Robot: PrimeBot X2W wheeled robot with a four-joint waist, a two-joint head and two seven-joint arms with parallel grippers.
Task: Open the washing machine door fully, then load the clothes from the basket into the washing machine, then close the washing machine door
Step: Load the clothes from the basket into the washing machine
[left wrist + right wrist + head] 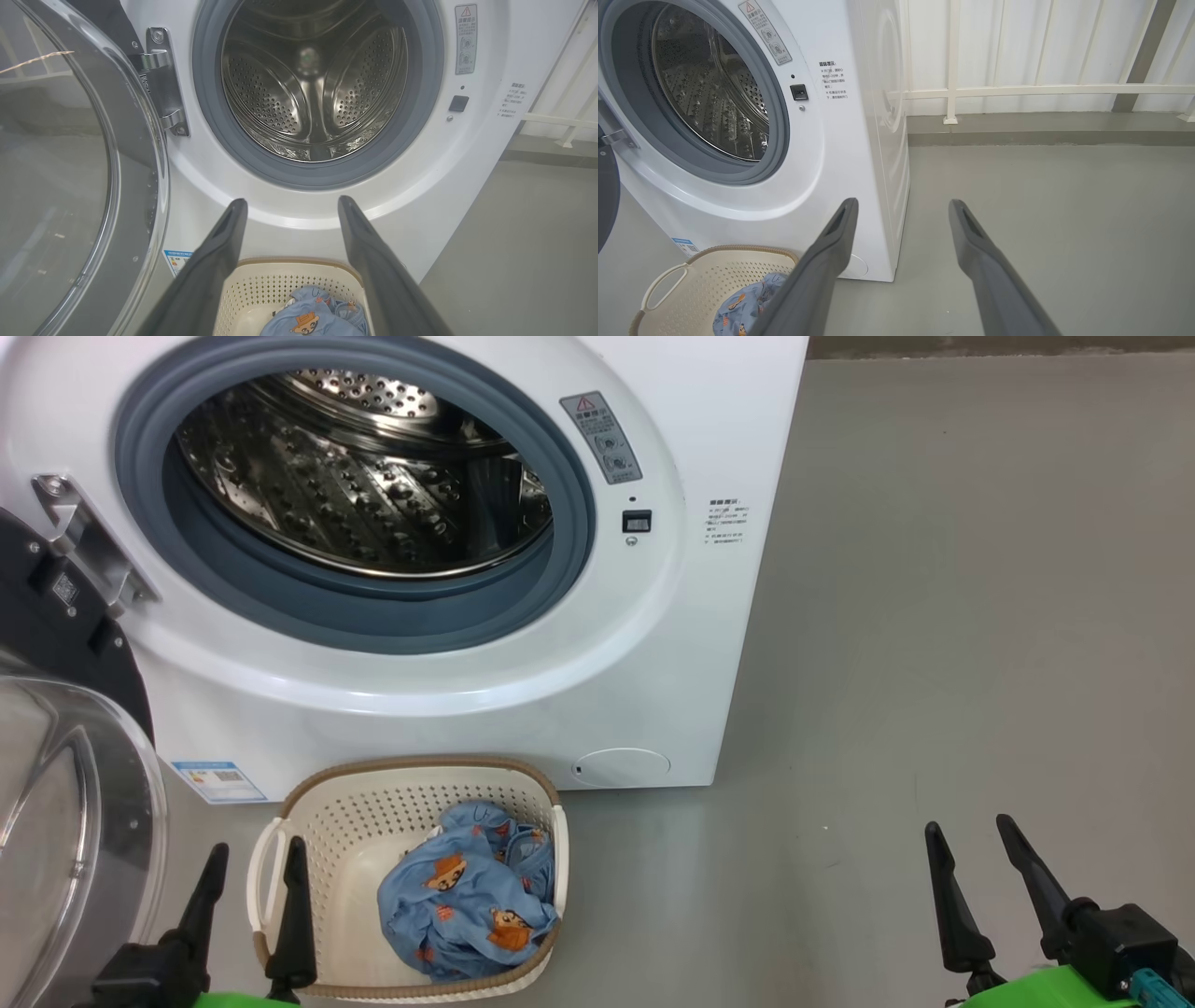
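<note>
Head view: the washing machine [448, 709] has its mouth uncovered, a grey-blue gasket [373, 616] ringing the steel drum [364, 476]. The washing machine door [65, 784] is swung out at the left on its metal hinge [84, 537]. The basket [308, 831] sits on the grey floor [934, 616] just in front of the machine, below the opening, between the blue label sticker [219, 781] and the round flap [621, 767]. The clothes [467, 896] lie bundled in its right half. The left gripper [259, 845] is at the lower left, its 2 fingers apart with nothing between them, by the basket's left handle. The right gripper [967, 823] is at the lower right, its 2 fingers likewise apart over floor, well apart from the basket

Left wrist view: the 2 dark fingers spread wide and point at the machine's lower front rim. The drum is ahead, the door's clear bowl is at the left, and the basket's far rim and the blue clothes show low between the fingers

Right wrist view: the 2 fingers stand apart, gripping nothing, aimed at the floor beside the machine's right front corner. The basket with the clothes is at the lower left, and a white railing [1041, 88] runs behind
</note>
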